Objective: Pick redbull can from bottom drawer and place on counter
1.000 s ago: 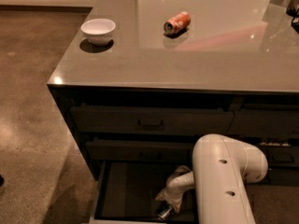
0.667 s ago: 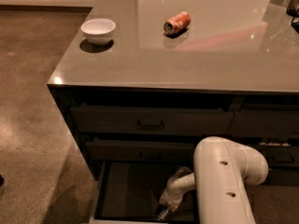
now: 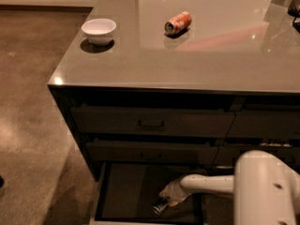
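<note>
The redbull can [image 3: 160, 206] is a small silver-and-blue can low in the open bottom drawer [image 3: 126, 191], near its front middle. My gripper [image 3: 167, 199] reaches down into the drawer from the right on a white forearm [image 3: 211, 183], and its tip is right at the can's upper end. The can looks tilted, with its far end under the gripper. The counter [image 3: 201, 50] is the glossy grey-beige slab above the drawers.
A white bowl [image 3: 99, 30] stands at the counter's left front. An orange-red can [image 3: 177, 23] lies on its side mid-counter. Two handled drawers [image 3: 150, 123] are closed above the open one. My bulky white arm link [image 3: 265, 186] fills the lower right. Brown floor lies to the left.
The big white arm link has shifted to the right and lower. The gripper has stayed in the bottom drawer at the can, which has moved only slightly.
</note>
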